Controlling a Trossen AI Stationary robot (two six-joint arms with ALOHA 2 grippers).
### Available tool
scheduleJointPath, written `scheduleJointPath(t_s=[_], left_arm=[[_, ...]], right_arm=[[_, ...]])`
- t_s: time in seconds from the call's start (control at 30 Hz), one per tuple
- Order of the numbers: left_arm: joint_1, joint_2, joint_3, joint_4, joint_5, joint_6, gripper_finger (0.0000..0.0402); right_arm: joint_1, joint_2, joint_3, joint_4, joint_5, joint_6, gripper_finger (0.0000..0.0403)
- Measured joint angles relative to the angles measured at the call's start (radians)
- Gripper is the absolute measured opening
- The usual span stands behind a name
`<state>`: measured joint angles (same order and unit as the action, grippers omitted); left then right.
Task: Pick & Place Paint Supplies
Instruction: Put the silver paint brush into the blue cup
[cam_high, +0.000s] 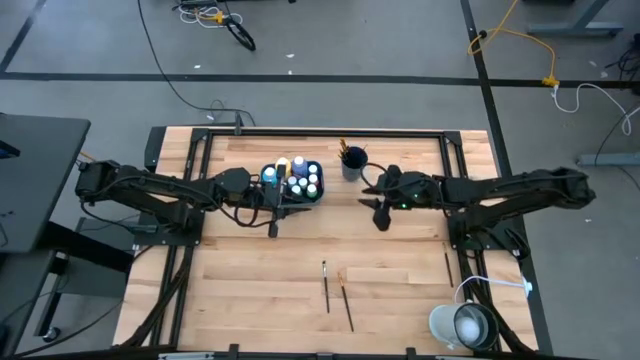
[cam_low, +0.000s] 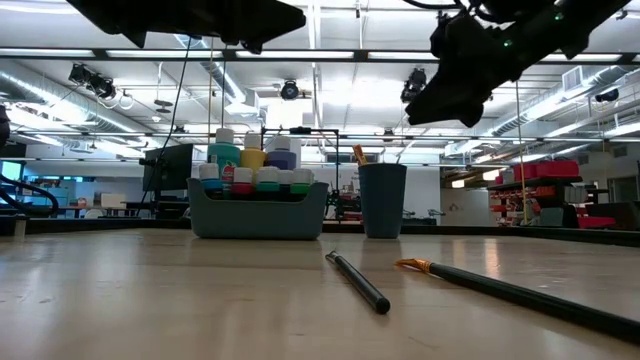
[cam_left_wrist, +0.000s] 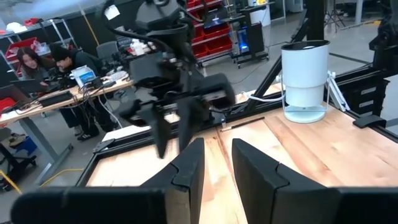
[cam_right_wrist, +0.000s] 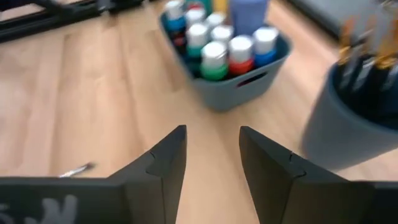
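Paint bottles (cam_high: 296, 180) packed upright in the tray (cam_high: 271, 192) at table's far-middle, caps showing, looks abt full. Brushes (cam_high: 346, 152) standing in the dark cup (cam_high: 352, 165) just right of the tray. So most of the job reads as done. What's left: three brushes (cam_high: 326, 285) lying loose on the wood, two near the front, side by side but apart, and one over by the right arm's base, all well clear of cup and tray. Low view shows the front two flat on the table.

Right gripper (cam_high: 380, 215) hangs in the air just below-right of the cup, fingers apart, nothing btwn them. Left gripper (cam_high: 273, 228) sits just in front of the tray, fingers a little apart, also empty.

White pot (cam_high: 465, 325) parked at the front-right corner, not involved.

My guess: three more brush pickups into the cup and that's it.
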<state>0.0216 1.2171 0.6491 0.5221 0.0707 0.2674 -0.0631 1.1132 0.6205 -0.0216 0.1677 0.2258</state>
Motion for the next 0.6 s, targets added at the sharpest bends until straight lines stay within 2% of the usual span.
scheduleJointPath(t_s=[0.4,0.6], left_arm=[[0.0,0.0,0.001,-0.08,0.0,-0.074,0.0091],[-0.005,0.0,0.0,-0.092,0.005,-0.143,0.009]], right_arm=[[0.098,-0.001,0.0,-0.135,-0.154,0.173,0.0148],[0.138,-0.001,0.0,-0.133,-0.183,0.232,0.0148]])
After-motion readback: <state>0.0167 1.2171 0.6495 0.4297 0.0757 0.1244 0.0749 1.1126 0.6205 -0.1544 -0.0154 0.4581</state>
